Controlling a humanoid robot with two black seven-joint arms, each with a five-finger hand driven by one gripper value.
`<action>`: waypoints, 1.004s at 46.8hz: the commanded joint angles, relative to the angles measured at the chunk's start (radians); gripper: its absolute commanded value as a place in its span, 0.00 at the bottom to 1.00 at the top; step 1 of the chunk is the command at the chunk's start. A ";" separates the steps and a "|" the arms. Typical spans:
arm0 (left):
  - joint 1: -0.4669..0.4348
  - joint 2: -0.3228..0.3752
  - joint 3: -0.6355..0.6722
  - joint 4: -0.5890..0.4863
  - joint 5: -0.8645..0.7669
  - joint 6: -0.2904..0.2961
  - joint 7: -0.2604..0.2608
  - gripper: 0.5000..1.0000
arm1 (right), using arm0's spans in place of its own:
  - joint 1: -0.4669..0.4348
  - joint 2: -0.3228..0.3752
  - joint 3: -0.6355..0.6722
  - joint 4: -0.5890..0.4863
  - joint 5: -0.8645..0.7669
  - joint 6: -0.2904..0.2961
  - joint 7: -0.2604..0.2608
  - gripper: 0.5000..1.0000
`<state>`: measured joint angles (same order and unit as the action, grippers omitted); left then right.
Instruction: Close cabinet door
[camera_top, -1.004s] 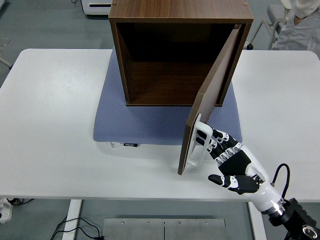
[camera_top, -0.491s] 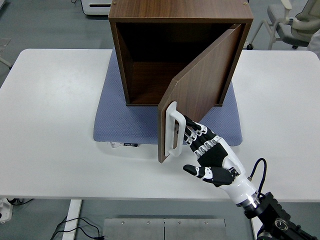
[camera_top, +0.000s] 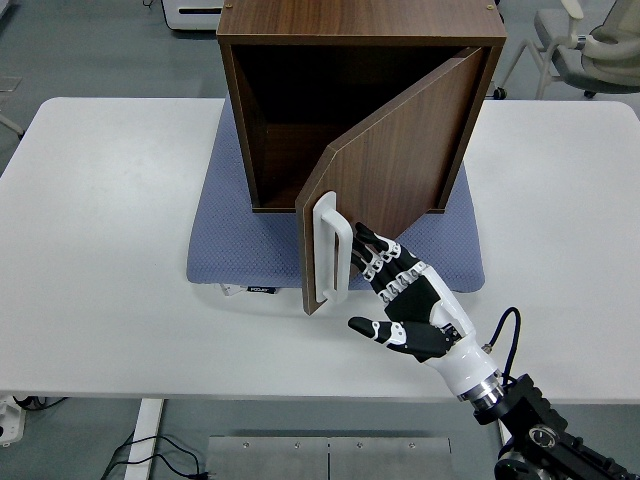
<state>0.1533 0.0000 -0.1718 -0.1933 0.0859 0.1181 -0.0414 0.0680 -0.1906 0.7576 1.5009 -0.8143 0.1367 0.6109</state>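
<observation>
One dark brown wooden box cabinet (camera_top: 360, 40) stands in the head view, open at the front, on one blue-grey textured mat (camera_top: 240, 245) that lies on the white counter (camera_top: 100, 200). Its one brown wooden door (camera_top: 400, 170), hinged on the cabinet's right side, stands about half open, swung out toward the counter's near edge, and carries one white bar handle (camera_top: 327, 243) upright near its free edge. One robot hand shows: the right robot hand (camera_top: 405, 300), black and white, comes in from the lower right with its fingers (camera_top: 375, 250) stretched out and spread, gripping nothing, their tips laid against the door's outer face just beside the handle, the thumb held out to the left. The cabinet's inside looks dark. An office chair (camera_top: 600, 45) shows at the top right corner
</observation>
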 joint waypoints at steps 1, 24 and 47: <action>0.000 0.000 0.000 0.000 0.000 0.000 0.000 1.00 | 0.022 0.003 0.000 -0.014 0.003 -0.011 0.000 1.00; 0.000 0.000 0.000 0.000 0.000 0.000 0.000 1.00 | 0.102 0.036 -0.007 -0.065 0.024 -0.072 0.000 1.00; 0.000 0.000 0.000 0.000 0.000 0.000 0.000 1.00 | 0.288 0.065 -0.139 -0.159 0.076 -0.097 0.000 1.00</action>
<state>0.1535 0.0000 -0.1718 -0.1933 0.0859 0.1181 -0.0412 0.3402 -0.1311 0.6298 1.3624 -0.7551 0.0418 0.6108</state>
